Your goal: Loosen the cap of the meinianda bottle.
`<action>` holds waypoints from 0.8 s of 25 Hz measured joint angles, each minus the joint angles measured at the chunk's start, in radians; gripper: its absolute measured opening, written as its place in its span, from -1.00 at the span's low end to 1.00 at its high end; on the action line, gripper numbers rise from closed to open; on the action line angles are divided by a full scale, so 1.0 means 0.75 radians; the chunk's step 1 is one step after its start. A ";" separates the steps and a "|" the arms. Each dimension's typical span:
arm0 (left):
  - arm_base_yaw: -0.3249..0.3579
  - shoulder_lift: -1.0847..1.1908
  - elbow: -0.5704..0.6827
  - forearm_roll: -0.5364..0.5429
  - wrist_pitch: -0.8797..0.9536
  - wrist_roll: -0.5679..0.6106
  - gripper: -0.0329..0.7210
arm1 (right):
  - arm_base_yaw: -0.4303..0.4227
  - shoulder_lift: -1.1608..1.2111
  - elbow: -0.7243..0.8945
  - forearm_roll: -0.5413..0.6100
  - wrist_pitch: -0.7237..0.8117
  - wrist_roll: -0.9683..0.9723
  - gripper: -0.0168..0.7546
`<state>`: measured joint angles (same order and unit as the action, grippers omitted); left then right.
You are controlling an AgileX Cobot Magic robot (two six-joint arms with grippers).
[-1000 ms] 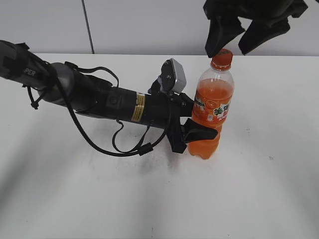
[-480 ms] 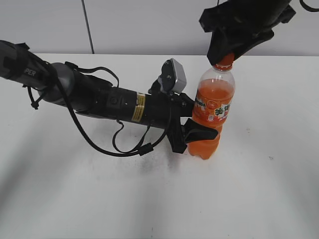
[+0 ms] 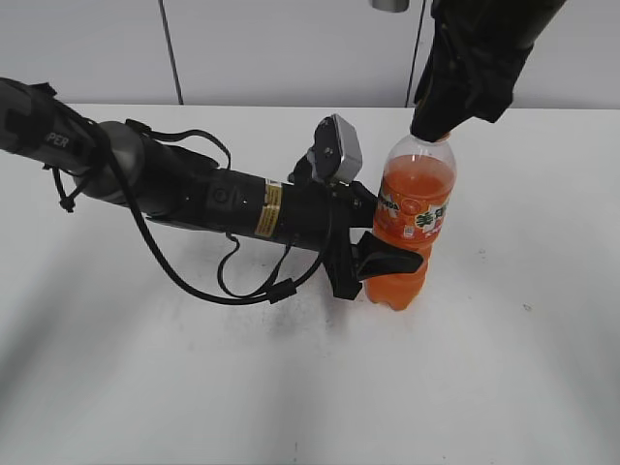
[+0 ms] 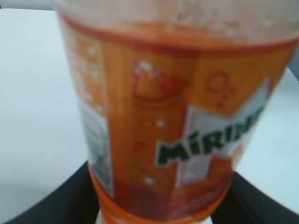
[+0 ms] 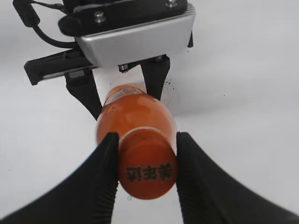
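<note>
The meinianda bottle (image 3: 409, 225) stands upright on the white table, full of orange drink, with an orange label. My left gripper (image 3: 383, 262) is shut around its lower body; the left wrist view shows the label (image 4: 177, 121) close up between the black fingers. My right gripper (image 3: 436, 121) has come down over the bottle top and hides the cap in the exterior view. In the right wrist view the orange cap (image 5: 146, 163), with dark print on top, sits between the two black fingers of my right gripper (image 5: 146, 161), which touch its sides.
The white table (image 3: 504, 368) stretches around the bottle. The left arm (image 3: 194, 194) with its black cables lies across the left half of the table. A grey wall (image 3: 291, 48) stands behind.
My right gripper has come down from above the cap and closed around it; the cap is now hidden in the exterior view. The left arm and bottle have not moved.
</note>
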<state>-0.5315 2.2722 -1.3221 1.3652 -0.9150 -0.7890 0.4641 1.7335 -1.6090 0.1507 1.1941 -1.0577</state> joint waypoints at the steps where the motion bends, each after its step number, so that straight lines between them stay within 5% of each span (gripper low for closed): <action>1: 0.000 0.000 0.000 0.001 0.000 0.000 0.16 | 0.000 0.000 0.000 0.001 0.000 -0.005 -0.24; 8: 0.000 0.000 0.000 0.004 0.000 -0.004 0.16 | 0.000 -0.025 0.000 0.063 0.006 0.061 0.61; 13: 0.000 0.000 0.000 0.006 -0.002 -0.004 0.16 | 0.000 -0.120 0.000 0.125 0.005 0.257 0.49; 20: 0.000 0.000 0.000 0.006 -0.002 -0.004 0.16 | 0.000 -0.161 0.000 0.023 0.005 1.281 0.44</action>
<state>-0.5315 2.2722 -1.3221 1.3699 -0.9165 -0.7920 0.4641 1.6127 -1.6090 0.1680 1.1978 -0.0968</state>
